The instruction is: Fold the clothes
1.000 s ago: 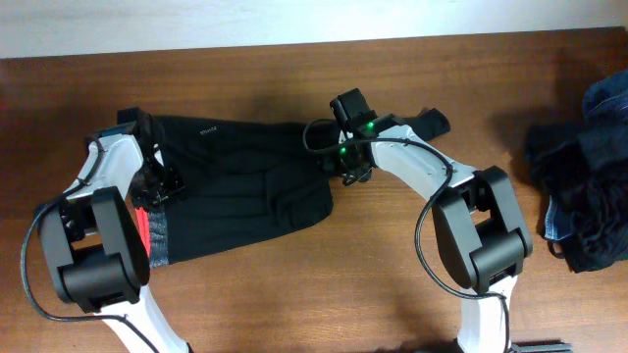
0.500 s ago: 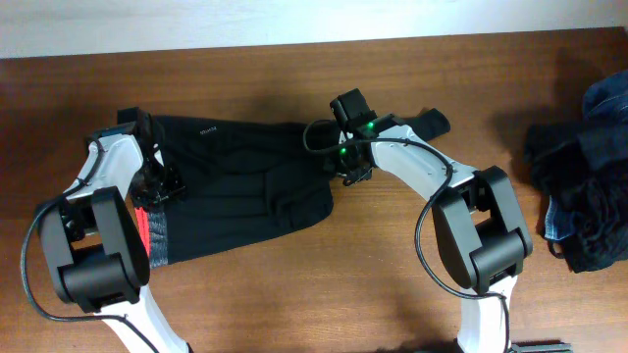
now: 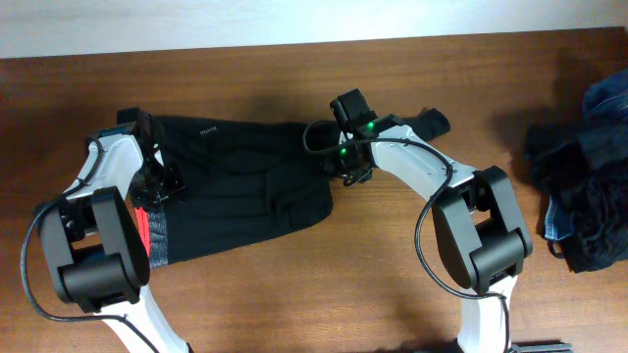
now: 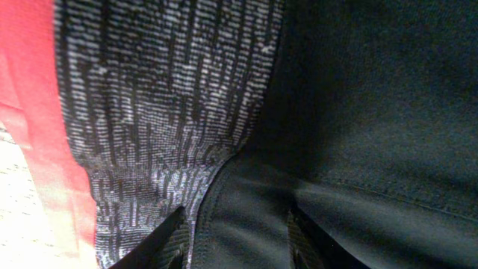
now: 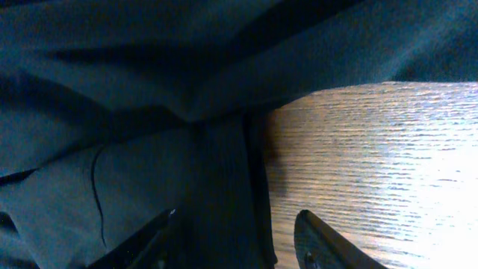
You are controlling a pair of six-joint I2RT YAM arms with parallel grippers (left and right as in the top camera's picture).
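Hidden and cropped
The left arm point(image 3: 103, 172) and right arm point(image 3: 417, 162) cover parts of the long black soft-fabric pants point(image 3: 245, 186); the heap of dark and blue denim garments point(image 3: 589, 196) runs off the right edge; bottom edges cut the left fingers point(image 4: 173, 243) and right fingers point(image 5: 321, 246).

I see the pants point(image 3: 245, 191) lying left of centre on the tabletop point(image 3: 294, 294), the garment heap point(image 3: 589, 186) well apart at its right edge.

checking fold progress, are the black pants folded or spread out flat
Partly folded: overhead, the black pants lie with one leg stretched out to the right and the other doubled back, with overlapping layers, grey waistband at one end. Number of folds: cannot tell.
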